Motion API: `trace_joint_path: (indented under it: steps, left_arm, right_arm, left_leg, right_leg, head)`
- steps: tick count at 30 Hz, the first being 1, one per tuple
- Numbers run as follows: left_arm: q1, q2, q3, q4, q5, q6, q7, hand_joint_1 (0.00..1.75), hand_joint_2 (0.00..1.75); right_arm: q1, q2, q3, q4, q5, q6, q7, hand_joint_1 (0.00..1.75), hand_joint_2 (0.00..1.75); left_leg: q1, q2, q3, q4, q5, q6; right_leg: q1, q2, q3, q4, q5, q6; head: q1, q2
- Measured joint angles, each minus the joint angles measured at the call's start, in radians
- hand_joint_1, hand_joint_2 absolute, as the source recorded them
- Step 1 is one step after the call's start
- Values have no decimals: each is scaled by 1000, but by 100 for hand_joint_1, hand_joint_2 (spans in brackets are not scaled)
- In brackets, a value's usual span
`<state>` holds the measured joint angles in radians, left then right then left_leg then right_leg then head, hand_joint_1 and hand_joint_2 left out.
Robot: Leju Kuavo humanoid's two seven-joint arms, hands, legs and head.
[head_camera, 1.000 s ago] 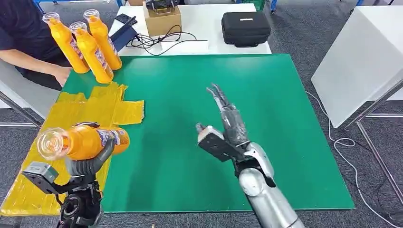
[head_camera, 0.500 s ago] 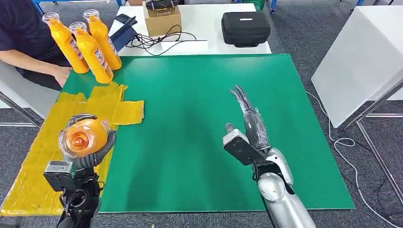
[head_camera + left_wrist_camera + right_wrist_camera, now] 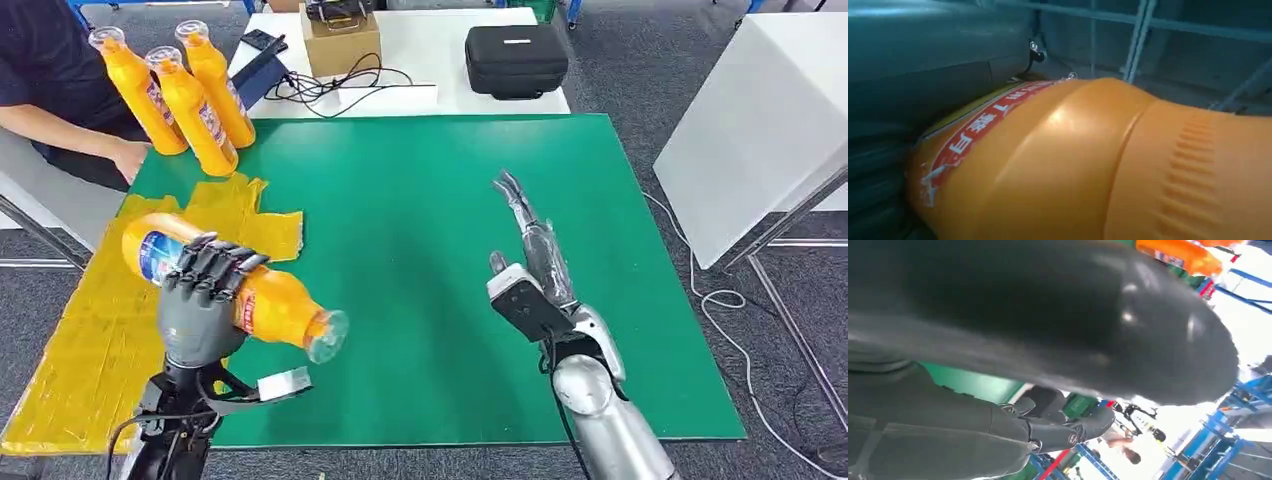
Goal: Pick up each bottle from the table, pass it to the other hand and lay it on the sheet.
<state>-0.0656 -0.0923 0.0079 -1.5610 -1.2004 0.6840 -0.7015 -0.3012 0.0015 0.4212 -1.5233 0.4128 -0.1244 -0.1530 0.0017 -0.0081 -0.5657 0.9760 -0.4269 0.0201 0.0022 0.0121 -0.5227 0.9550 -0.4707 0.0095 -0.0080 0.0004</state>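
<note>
An orange plastic bottle with a clear cap and a red-and-blue label (image 3: 235, 290) is held off the table, lying almost level, gripped round its middle by the grey left hand (image 3: 200, 300). Its capped end points toward the middle of the green table (image 3: 420, 250), its base over the crumpled yellow sheet (image 3: 90, 340) along the table's left edge. Three more orange plastic bottles with clear caps (image 3: 180, 90) are stood upright together at the far left corner.
</note>
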Motion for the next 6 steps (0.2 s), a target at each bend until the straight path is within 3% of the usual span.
trace_joint_path:
  steps: [6]
  left_arm:
    - [-73,-23,108,157,-160,-5,62,175,175]
  right_arm:
    - [-47,-12,29,21,-46,8,-2,0,0]
  left_leg:
    - [1,-2,0,0,0,0]
  right_leg:
    - [1,-1,0,0,0,0]
  head:
    - [0,0]
